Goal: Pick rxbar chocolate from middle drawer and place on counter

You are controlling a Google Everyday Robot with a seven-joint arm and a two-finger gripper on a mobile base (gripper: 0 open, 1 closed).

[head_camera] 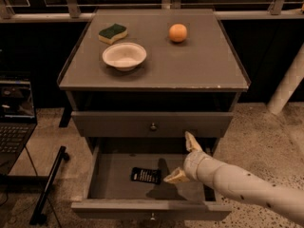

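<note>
With my tool [184,159] spread wide at lower centre-right, just right of the bar [146,175] lying flat in the open drawer [111,179] near the bottom, I'd shift left, square it across what seems the bar's short side, then descend gently.

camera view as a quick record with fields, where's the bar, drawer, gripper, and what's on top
bar: black-wrapped rxbar chocolate, lying flat in the drawer tray
drawer: wide grey middle drawer, pulled open
gripper: pale two-finger gripper, over the drawer's right side, just right of the bar, jaws open, holding nothing
counter: flat grey counter bearing a green-and-yellow sponge, white bowl, round orange fruit
</note>
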